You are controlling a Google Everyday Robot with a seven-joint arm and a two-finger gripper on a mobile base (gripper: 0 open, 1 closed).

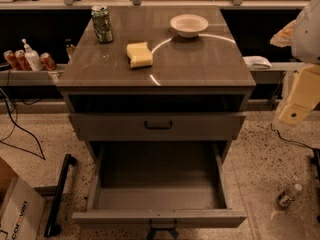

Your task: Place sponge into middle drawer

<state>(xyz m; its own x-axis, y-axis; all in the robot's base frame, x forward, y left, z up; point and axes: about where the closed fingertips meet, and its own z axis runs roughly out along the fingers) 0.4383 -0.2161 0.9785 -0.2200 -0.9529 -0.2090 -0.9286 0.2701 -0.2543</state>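
The pale yellow sponge (139, 54) lies on the grey cabinet top (200, 64), left of centre. The middle drawer (159, 184) is pulled out wide below, and its grey floor and walls show nothing inside. My gripper (162, 232) is a pale shape at the right edge of the view, beside the cabinet top and partly cut off. It is far from the sponge.
A white bowl (189, 25) and a green can (102, 23) stand at the back of the top. A shallower drawer front with a black bar handle (158, 125) sits above the open drawer. A bottle (289, 196) lies on the floor at the right, a cardboard box (17, 209) at the left.
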